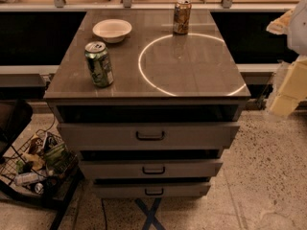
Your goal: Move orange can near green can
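The orange can [182,17] stands upright at the far edge of the grey cabinet top [192,75], right of centre. The green can [99,64] stands upright near the front left of the same top, well apart from the orange can. My gripper [284,97] shows as pale, blurred shapes at the right edge of the view. It is beyond the cabinet's right side, off the top, and touches neither can.
A white bowl [112,30] sits at the far left of the top, behind the green can. A bright ring of light [144,75] lies on the surface. Three drawers [150,135] stand partly pulled out below. A wire basket of clutter [38,169] sits on the floor at the left.
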Tool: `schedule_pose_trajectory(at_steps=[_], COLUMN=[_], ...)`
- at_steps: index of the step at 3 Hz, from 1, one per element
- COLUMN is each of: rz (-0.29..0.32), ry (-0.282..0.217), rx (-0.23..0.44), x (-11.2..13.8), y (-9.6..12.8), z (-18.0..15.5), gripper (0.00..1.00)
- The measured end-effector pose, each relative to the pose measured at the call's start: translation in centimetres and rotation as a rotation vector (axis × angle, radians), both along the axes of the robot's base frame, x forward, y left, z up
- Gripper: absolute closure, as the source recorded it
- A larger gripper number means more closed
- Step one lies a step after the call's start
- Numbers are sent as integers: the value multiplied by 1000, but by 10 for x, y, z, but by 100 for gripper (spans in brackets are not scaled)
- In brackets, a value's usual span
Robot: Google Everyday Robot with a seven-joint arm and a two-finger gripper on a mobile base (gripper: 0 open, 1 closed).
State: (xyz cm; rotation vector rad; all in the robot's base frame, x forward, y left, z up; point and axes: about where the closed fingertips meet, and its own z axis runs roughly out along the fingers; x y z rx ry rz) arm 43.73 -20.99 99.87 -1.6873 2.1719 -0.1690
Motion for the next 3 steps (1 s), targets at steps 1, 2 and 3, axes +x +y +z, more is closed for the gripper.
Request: schedule_pose_trajectory(at_steps=[1, 2, 3], rz=[0, -17, -19], ry=[0, -44, -88], rx=[0, 22, 115], x=[0, 9, 26], y=[0, 1, -5], z=[0, 8, -5], gripper=[0, 0, 0])
